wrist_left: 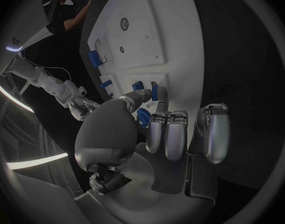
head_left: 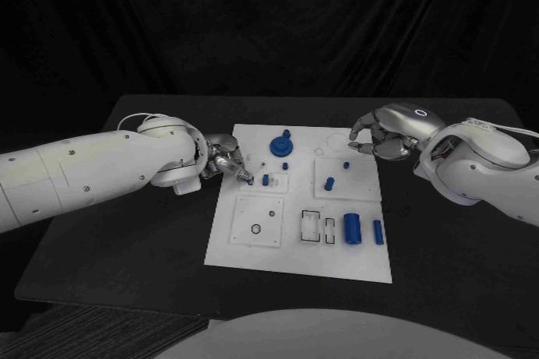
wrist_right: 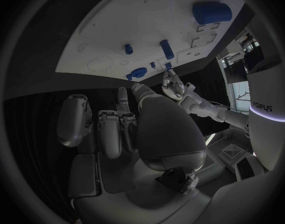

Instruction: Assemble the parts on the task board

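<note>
The white task board (head_left: pixel 253 250) lies mid-table. My left hand (head_left: pixel 225 160) reaches in over the board's left edge, and its thumb and a fingertip pinch a small blue peg (wrist_left: pixel 155 91) at the small oblong plate there; that peg (wrist_right: pixel 168 65) also appears in the right wrist view. My right hand (head_left: pixel 382 137) hovers at the board's far right corner, fingers curled in with nothing in them. On the board are a round blue part (head_left: pixel 281 146), a blue peg (head_left: pixel 330 183), a thick blue cylinder (head_left: pixel 353 228) and a thinner one (head_left: pixel 378 232).
Rectangular slots (head_left: pixel 310 225) and a square plate with round holes (head_left: pixel 258 219) occupy the board's near half. A round recess (head_left: pixel 335 142) lies close to my right hand. Black table (head_left: pixel 124 258) surrounds the board on every side.
</note>
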